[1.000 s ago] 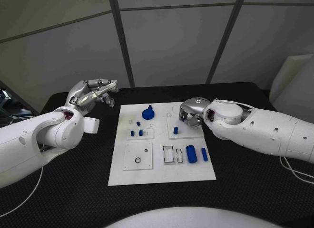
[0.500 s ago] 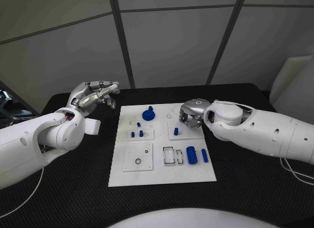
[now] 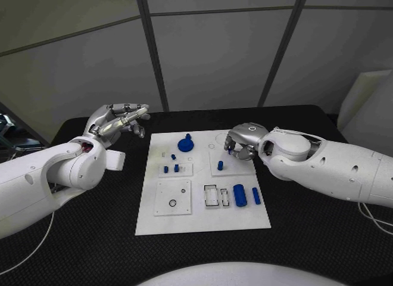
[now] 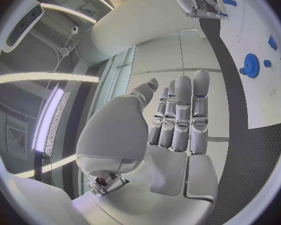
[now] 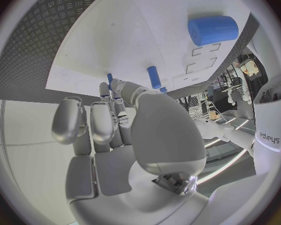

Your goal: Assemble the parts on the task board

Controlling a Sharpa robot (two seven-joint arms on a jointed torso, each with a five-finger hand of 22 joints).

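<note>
- Now: left hand [image 3: 117, 122] raised off the board's [image 3: 202, 211] left far corner, fingers straight, close together, holding nothing.
- Right hand [image 3: 240, 140] over board's far right, fingers curled, grip unclear, by a blue peg [image 3: 220, 164].

Black table [image 3: 93, 238], grey wall panels [image 3: 214, 53]

Task board [image 3: 202, 215], white, flat at table centre.
Blue parts: gear [image 3: 186, 143] far end; cylinder [image 3: 239, 193] lying near right edge.

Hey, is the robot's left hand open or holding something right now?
Open. The left hand holds nothing: its fingers lie straight, and in the head view it hangs off the task board's far left corner.
</note>
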